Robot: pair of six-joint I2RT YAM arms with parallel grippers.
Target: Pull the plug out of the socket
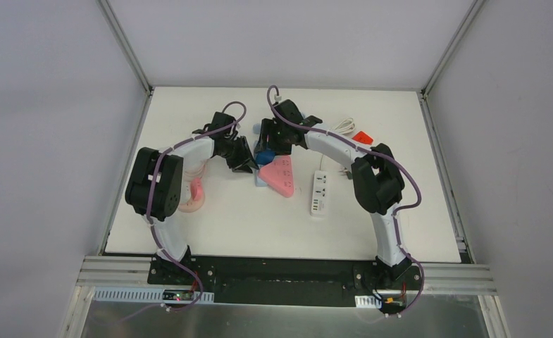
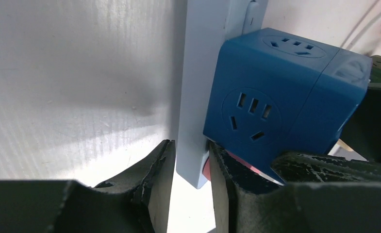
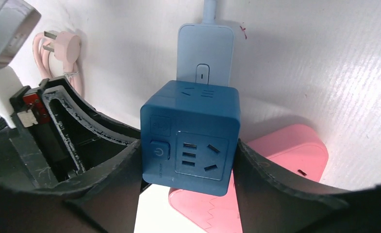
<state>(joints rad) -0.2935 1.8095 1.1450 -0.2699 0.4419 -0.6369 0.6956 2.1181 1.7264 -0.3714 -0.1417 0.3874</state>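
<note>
A blue cube plug sat plugged into a pale blue strip on a white table. The right gripper clasped the cube's two sides. The left gripper closely straddled the strip's edge; whether it was pinching it could not be told.

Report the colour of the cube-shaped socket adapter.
The cube adapter is dark blue, clearest in the right wrist view.
</note>
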